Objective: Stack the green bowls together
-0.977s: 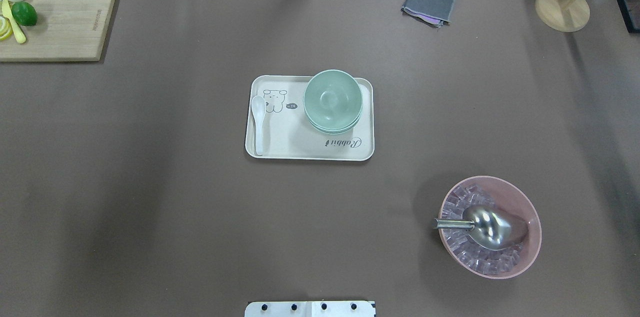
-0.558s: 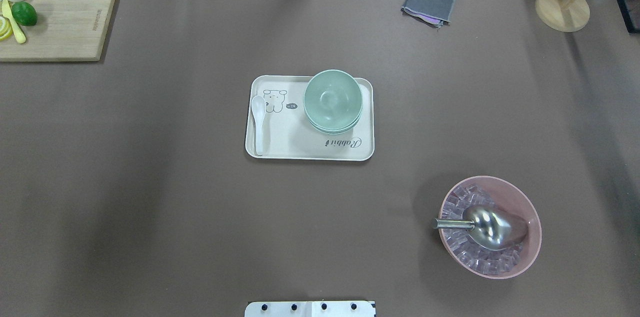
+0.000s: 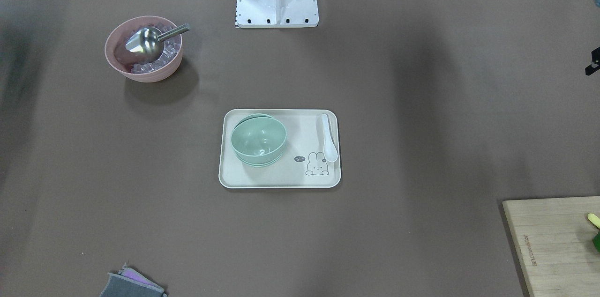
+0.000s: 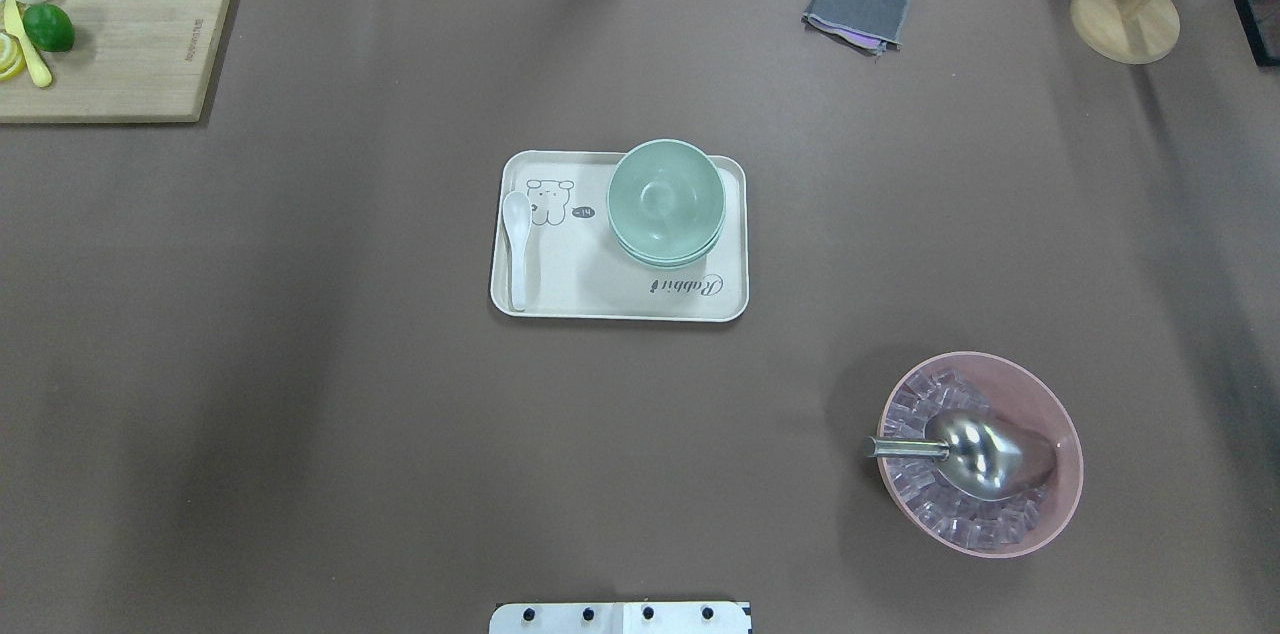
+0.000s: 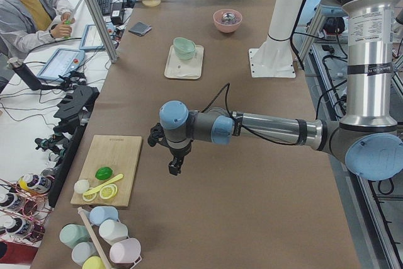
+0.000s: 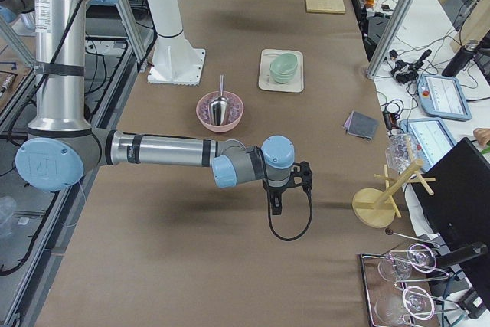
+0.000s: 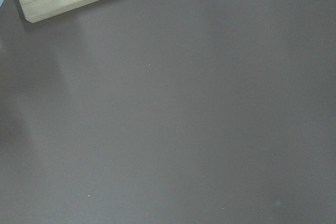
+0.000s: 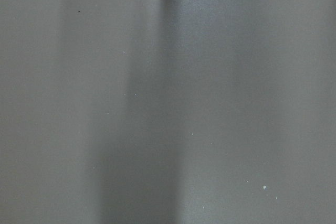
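Overhead exterior: the green bowls [image 4: 665, 204] are found nested in one stack on the tray [image 4: 560, 292], with a white spoon [image 4: 517, 249] lying alongside.

Exterior left: the left gripper [image 5: 174, 167] is held over the surface [image 5: 252, 206] beside the cutting board [image 5: 116, 155], well apart from the bowls. Whether it is apart or together cannot be told.

Exterior right: the right gripper [image 6: 276, 206] is held well apart from the tray. Its state likewise cannot be told.

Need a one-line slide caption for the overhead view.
Green bowls nested in one stack on the cream tray, white spoon alongside.
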`<state>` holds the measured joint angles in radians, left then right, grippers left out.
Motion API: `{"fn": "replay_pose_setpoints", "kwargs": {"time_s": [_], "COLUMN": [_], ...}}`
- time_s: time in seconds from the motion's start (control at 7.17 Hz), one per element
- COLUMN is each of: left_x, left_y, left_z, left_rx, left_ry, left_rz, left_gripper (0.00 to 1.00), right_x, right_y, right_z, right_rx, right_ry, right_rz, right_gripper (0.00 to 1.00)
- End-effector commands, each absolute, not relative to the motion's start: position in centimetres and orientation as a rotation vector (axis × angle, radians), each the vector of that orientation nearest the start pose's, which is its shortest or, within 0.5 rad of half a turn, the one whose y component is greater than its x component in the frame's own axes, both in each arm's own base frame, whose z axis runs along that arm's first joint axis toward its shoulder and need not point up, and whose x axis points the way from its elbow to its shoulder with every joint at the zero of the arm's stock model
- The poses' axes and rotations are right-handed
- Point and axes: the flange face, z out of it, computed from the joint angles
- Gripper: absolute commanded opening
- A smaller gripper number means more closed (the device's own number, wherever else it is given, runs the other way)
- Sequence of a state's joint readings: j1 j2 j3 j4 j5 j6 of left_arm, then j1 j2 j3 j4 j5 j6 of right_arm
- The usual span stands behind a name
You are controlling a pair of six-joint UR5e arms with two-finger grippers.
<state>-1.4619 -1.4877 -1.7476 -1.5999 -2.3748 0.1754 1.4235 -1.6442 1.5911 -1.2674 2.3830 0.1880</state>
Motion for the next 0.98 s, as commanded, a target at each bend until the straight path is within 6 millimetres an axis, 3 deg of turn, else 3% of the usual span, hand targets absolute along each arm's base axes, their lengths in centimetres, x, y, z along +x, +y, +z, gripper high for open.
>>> {"fn": "replay_pose_setpoints", "kwargs": {"time_s": [0.0, 0.56, 0.84], "left_x": [-1.1, -1.2, -1.4], "left_y": [-46.6, -46.6, -46.8], "left_z": [60.7, 61.4, 62.3], "left_rx": [0.140, 0.126, 0.051], "left_ry": [0.802, 0.792, 0.757], "left_rz": [0.315, 0.308, 0.147], "left_gripper": [0.98, 0.98, 0.98], "right_x": [-0.8, -0.5, 1.4], "right_y": [-47.8, -48.0, -47.8], "right_z": [64.9, 65.1, 65.3], "right_rx": [0.098, 0.109, 0.119], "right_ry": [-0.835, -0.815, -0.809], "right_rz": [-0.062, -0.069, -0.058], "right_gripper": [1.00, 1.00, 1.00]}}
